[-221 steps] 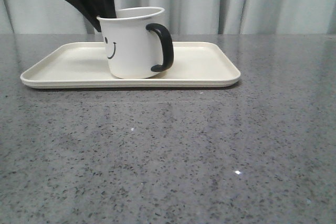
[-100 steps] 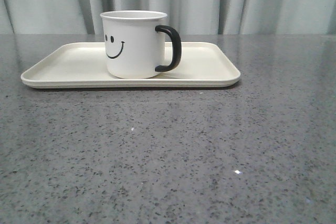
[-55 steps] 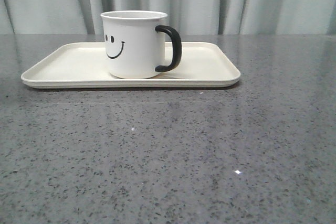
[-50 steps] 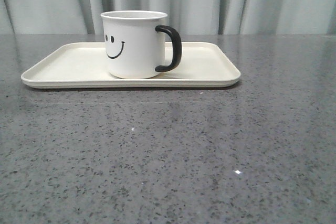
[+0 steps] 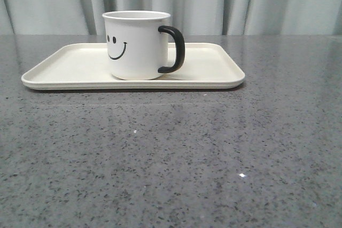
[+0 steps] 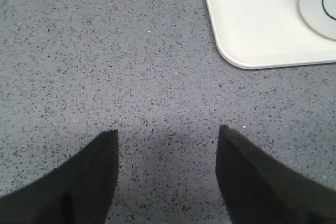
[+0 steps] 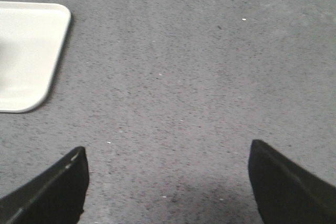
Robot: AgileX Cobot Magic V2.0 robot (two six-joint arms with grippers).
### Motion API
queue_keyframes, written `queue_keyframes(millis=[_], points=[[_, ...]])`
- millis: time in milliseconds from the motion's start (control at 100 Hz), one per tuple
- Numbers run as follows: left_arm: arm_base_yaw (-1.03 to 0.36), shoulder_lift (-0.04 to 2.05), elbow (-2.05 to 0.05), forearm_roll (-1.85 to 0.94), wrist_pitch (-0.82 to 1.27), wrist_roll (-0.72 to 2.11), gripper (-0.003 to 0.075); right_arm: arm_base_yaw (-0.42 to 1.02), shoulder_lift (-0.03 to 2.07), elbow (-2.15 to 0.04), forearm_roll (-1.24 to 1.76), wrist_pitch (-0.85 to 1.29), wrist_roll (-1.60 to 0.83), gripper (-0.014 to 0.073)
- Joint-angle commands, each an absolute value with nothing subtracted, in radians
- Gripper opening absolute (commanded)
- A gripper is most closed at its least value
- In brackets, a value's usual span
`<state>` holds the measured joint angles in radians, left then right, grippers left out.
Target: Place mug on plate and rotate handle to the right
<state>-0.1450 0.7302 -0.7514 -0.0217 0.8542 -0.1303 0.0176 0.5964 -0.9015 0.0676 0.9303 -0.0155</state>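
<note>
The white mug (image 5: 134,46) with a black smiley face stands upright on the cream plate (image 5: 214,68) in the front view. Its black handle (image 5: 174,49) points to the right. Neither gripper shows in the front view. In the left wrist view, my left gripper (image 6: 168,135) is open and empty over bare table, apart from the plate's corner (image 6: 247,35) and an edge of the mug (image 6: 321,3). In the right wrist view, my right gripper (image 7: 168,153) is open and empty over bare table, with the plate's corner (image 7: 26,51) off to one side.
The grey speckled table (image 5: 171,153) stretches in front of the plate. Pale curtains (image 5: 256,1) hang behind the table's far edge.
The black gripper that was behind the mug 2.2 s ago has left the front view. The mug went from tilted to standing flat, its face and handle turned further right. Nothing has moved since.
</note>
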Motion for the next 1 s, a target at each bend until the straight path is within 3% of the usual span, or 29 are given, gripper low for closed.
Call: queue_keyframes(millis=[0, 340, 700, 990], points=[[-0.143, 0.726, -0.775, -0.020, 0.786, -0.135, 0.0409, 0.019, 0.632, -0.937, 0.123, 0.848, -0.030, 0.0615], [-0.143, 0.726, -0.775, -0.020, 0.786, -0.135, 0.0409, 0.044, 0.879, -1.112, 0.433, 0.850, -0.252, 0.0615], [-0.143, 0.726, -0.775, -0.020, 0.786, -0.135, 0.0409, 0.322, 1.251, -1.378, 0.423, 0.830, -0.247, 0.0615], [-0.143, 0.726, -0.775, -0.020, 0.786, -0.135, 0.0409, 0.448, 1.544, -1.623, 0.343, 0.828, -0.163, 0.0615]])
